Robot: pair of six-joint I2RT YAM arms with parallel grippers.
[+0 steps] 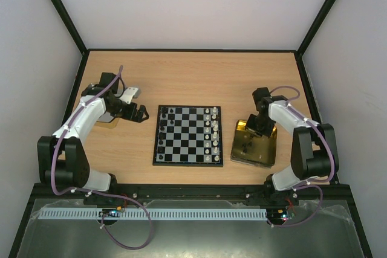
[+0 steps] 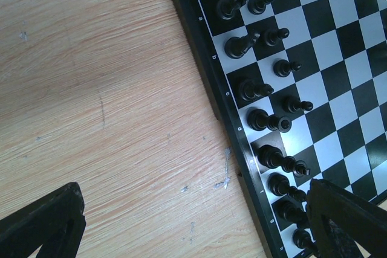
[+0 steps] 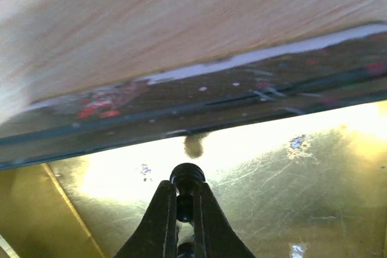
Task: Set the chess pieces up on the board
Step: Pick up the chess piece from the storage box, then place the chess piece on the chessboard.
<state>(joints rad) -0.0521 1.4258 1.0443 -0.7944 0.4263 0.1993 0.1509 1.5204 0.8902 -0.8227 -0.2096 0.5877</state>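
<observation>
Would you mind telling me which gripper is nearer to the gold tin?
The right. The right gripper is down inside the gold tin, shut on a small black chess piece; the left gripper hangs open over the table on the other side of the board.

The board (image 1: 188,138) is a small square with black and pale-grey checks and a thin black border, lying flat at the table's centre. The black pieces (image 2: 260,119) stand in two files along its left edge, and the white pieces (image 1: 211,135) stand along its right edge. One small black piece (image 3: 187,175) is off the board to its right, pinched between the closed fingers of the right gripper (image 3: 187,195).
</observation>
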